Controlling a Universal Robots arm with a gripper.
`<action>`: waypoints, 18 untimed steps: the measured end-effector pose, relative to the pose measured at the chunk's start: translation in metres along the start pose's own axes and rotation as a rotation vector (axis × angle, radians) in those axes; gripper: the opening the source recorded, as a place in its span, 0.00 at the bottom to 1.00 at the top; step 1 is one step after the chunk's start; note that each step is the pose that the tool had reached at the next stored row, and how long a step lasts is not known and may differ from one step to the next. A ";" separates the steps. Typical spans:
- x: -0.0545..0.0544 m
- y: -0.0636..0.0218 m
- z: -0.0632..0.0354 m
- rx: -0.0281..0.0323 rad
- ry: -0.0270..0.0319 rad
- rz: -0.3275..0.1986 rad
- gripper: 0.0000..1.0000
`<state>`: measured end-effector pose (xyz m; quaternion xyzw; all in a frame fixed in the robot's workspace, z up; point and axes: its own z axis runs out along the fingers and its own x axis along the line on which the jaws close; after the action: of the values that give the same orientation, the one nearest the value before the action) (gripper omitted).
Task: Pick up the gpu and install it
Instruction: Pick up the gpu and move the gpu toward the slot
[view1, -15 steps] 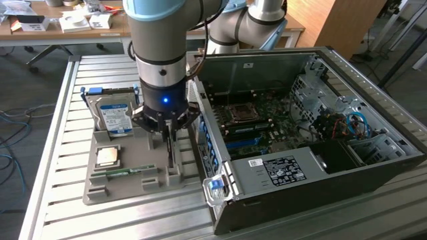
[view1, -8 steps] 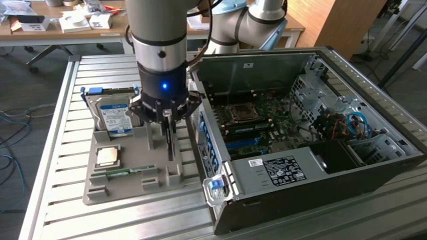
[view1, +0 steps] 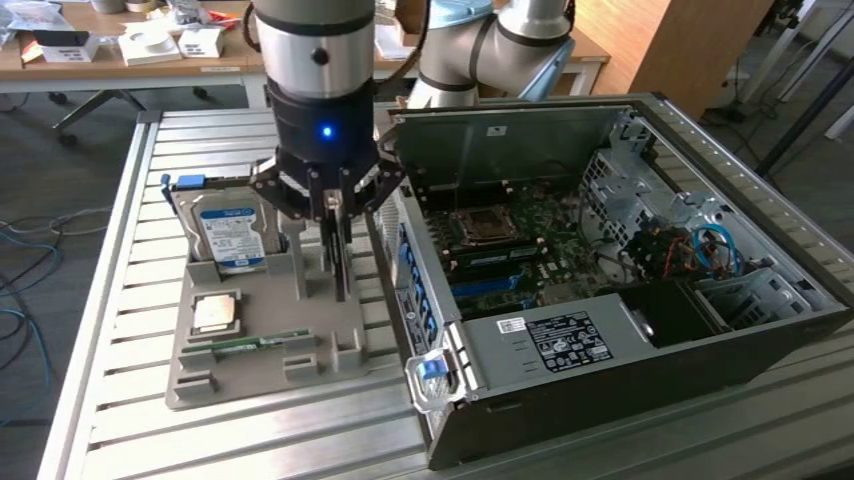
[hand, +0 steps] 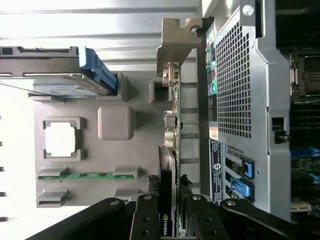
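Currently, item: gpu, standing on its long edge over the grey holder tray, just beside the open computer case; its metal bracket end points away from the tool.

Tool: partly closed, one finger on each flat face of the gpu, so it appears to have hold of the card. Whether the lower edge has left its tray slot cannot be told.

Risks, as judged:
- Narrow grip near one end of a long card; it could pivot or slip if the bracket end sags.
- Bracket may catch on the tray slot or on the case rim, given how close the case wall stands.
- A tilted card would miss or bind in a motherboard slot.

Containers and contents:
- Holder tray, on the slatted desk: blue-labelled hard drive upright at the far end; processor chip flat in its recess; green memory stick lying in its slots nearer the front.
- Computer case, side panel off: motherboard, power supply, blue cables.
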<state>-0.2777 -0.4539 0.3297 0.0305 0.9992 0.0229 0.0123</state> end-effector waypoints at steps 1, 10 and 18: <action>0.000 0.0002 -0.0044 0.0000 0.0000 0.000 0.26; -0.001 0.0021 -0.0449 -0.0002 0.0000 0.000 0.26; -0.002 0.0037 -0.0790 -0.0002 0.0000 0.000 0.26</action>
<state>-0.2777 -0.4539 0.4089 0.0305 0.9992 0.0230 0.0123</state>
